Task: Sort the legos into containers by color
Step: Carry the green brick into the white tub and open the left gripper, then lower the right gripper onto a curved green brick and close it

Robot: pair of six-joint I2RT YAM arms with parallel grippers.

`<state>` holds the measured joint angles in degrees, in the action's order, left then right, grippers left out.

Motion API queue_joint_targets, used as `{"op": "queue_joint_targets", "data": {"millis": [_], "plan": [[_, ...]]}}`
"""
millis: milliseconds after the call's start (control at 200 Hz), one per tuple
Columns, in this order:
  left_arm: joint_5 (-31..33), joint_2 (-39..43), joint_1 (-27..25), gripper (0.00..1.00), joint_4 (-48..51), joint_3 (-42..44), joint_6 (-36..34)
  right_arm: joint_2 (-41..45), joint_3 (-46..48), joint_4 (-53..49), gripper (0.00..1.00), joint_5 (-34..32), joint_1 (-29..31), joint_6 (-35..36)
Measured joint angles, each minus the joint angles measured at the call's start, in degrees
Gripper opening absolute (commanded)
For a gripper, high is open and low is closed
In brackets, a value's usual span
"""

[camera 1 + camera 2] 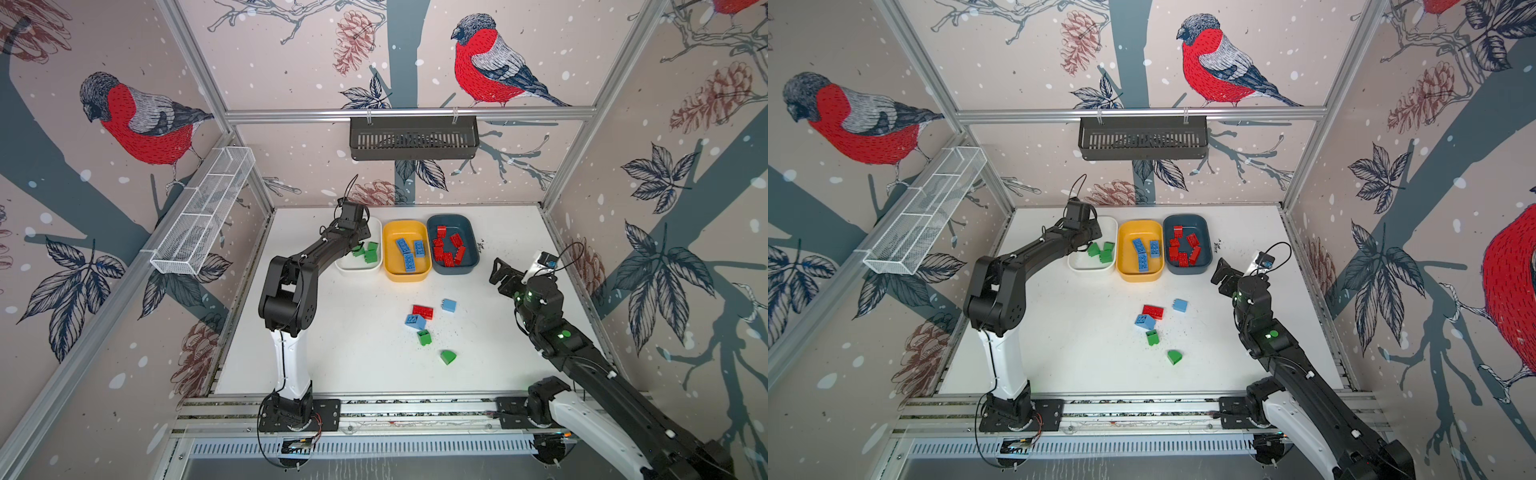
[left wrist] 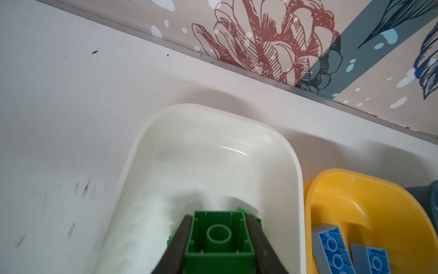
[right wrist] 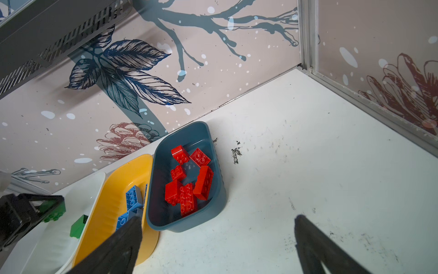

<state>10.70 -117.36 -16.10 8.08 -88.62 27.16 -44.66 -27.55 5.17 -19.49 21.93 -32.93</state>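
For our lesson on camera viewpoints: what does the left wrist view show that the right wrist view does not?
Only left wrist: the hollow underside of the green brick, clamped in the left end effector. Only right wrist: red bricks and the open right end effector. Both: white tub, yellow tub, blue bricks.
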Motion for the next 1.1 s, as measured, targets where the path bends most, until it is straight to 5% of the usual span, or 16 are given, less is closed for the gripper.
{"op": "queue_joint_targets", "data": {"millis": [330, 665, 1101], "plan": [[-1.2, -6.1, 0.0, 0.77, 8.1, -10.1, -0.2, -4.1, -0.4, -1.3, 0.99, 6.5, 0.0, 1.6], [-8.0, 0.9, 0.0, 0.92, 6.5, -3.6, -0.7, -6.3, 0.8, -9.5, 0.99, 11.6, 1.3, -0.5], [-21.2, 10.1, 0.0, 0.97, -0.7, 8.3, 3.0, -11.0, -0.5, -17.6, 1.0, 16.1, 9.0, -4.4]]}}
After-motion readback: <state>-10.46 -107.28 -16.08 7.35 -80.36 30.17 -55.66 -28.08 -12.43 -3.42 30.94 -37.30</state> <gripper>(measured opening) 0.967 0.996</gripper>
